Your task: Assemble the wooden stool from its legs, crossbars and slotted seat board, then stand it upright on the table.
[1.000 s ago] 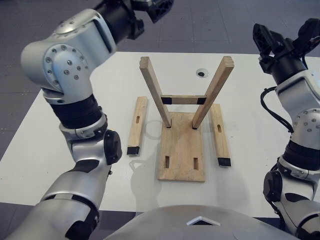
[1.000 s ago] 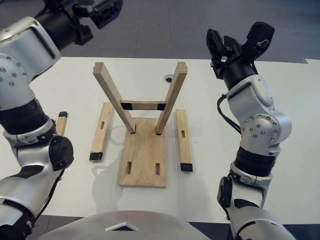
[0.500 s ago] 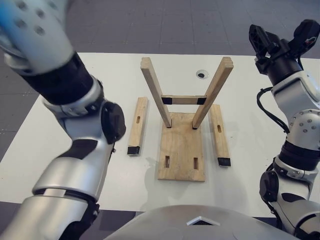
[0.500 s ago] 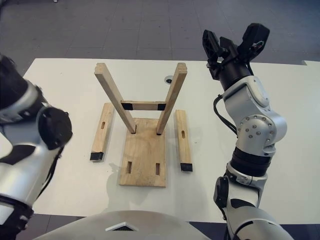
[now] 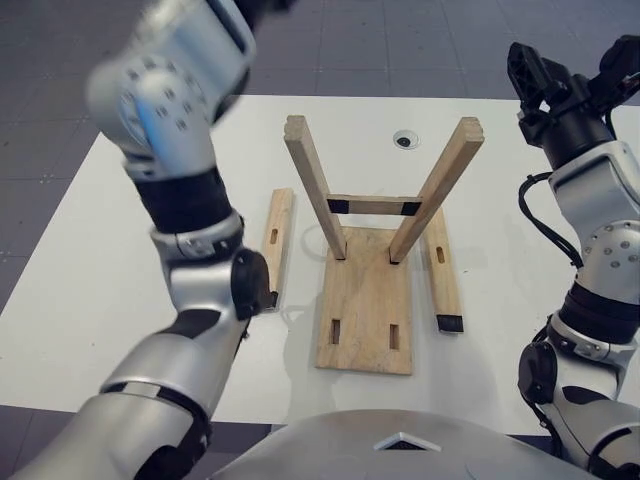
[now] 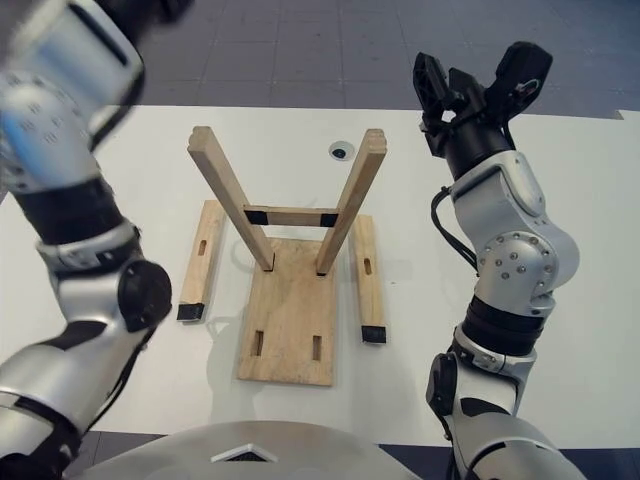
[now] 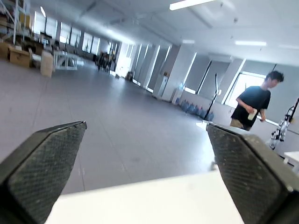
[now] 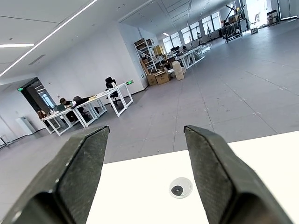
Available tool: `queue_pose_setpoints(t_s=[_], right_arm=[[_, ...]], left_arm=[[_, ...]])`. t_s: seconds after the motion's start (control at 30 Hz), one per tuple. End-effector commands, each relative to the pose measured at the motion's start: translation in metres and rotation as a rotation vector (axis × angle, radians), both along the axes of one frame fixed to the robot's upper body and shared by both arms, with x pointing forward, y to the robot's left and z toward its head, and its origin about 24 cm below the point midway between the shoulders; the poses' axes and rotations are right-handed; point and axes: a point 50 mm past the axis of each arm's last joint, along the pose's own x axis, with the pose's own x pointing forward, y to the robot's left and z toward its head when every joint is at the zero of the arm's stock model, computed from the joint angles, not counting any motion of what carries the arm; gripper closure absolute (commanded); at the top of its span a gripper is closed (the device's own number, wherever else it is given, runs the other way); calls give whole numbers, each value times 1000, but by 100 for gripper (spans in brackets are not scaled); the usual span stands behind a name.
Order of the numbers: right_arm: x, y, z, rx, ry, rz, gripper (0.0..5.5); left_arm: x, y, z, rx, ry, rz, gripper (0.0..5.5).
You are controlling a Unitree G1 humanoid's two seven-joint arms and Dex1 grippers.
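Right tool (image 6: 478,70): fingers partly open, gripping nothing. It is raised above the far right part of the tabletop (image 6: 590,250), well apart from the stool parts.

Left tool (image 7: 145,126): fingers spread wide apart, nothing between them. It faces out past the tabletop's edge toward the room.

Board (image 5: 365,305): lies flat mid-tabletop, its long side running away from the robot. Two dark slots show at its near end.

Left standing leg (image 5: 315,185) and right standing leg (image 5: 435,190): feet set into the board's far end, tops splayed outward.

Crossbar (image 5: 372,206): level between the two standing legs, with a black end at each joint.

Left loose leg (image 5: 277,235): flat on the tabletop, left of the board and slightly apart from it. There is a slot in its face, and its near end has a black cap.

Right loose leg (image 5: 440,270): flat on the tabletop, just beside the board's right edge. It has a slot in its face and a black cap at its near end.

Grommet (image 5: 405,140): round hole in the tabletop beyond the standing legs.
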Motion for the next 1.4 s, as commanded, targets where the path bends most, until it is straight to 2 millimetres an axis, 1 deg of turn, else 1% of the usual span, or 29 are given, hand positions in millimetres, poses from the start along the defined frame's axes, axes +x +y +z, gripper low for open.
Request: queue_pose_setpoints(t_s=[0.03, 0.07, 0.13, 0.17, 0.2, 0.27, 0.33, 0.4, 0.47, 0.5, 0.57, 0.67, 0.7, 0.77, 0.87, 0.97, 1.07, 1.17, 1.27, 1.4], right_arm=[[6, -14, 13, -17, -14, 25, 256], [7, -20, 16, -31, -12, 26, 256], [3, -29, 12, -89, 45, 18, 256], [0, -31, 5, -124, 99, 27, 256], [-5, -30, -9, -157, 178, 56, 256], [-20, -28, -35, -198, 322, 107, 256], [-39, -28, -58, -245, 458, 153, 256], [-61, -27, -81, -277, 586, 184, 256], [-81, -21, -99, -272, 679, 211, 256], [-90, -17, -104, -270, 705, 224, 256], [-104, -10, -107, -276, 720, 241, 256], [-115, -7, -106, -290, 724, 239, 256], [-117, -6, -108, -294, 732, 234, 256], [-121, -6, -110, -299, 741, 213, 256], [-123, -5, -112, -289, 738, 187, 256], [-121, -2, -111, -274, 721, 176, 256], [-115, -1, -106, -262, 684, 159, 256], [-101, -1, -86, -221, 564, 112, 256], [-93, 0, -72, -189, 487, 86, 256], [-84, 0, -57, -174, 421, 56, 256]], left_arm=[[-31, 16, 41, -6, -150, -34, 75], [-33, 25, 25, 25, -101, 4, 75], [-37, 48, -14, 119, 28, 139, 75], [-41, 60, -39, 164, 110, 214, 75], [-48, 73, -68, 195, 219, 275, 75], [-67, 88, -119, 254, 416, 356, 75], [-90, 94, -153, 303, 555, 398, 75], [-109, 94, -177, 313, 663, 430, 75], [-127, 88, -197, 339, 753, 435, 75], [-137, 83, -206, 364, 788, 433, 75], [-153, 74, -218, 371, 843, 409, 75], [-170, 70, -231, 386, 915, 422, 75], [-173, 73, -234, 406, 929, 449, 75], [-175, 87, -237, 493, 925, 547, 75], [-175, 104, -244, 597, 911, 580, 75], [-174, 119, -258, 639, 928, 590, 75], [-179, 131, -279, 638, 983, 567, 75], [-186, 144, -304, 640, 1038, 550, 75], [-185, 152, -320, 628, 1063, 532, 75], [-183, 160, -333, 626, 1076, 506, 75]])
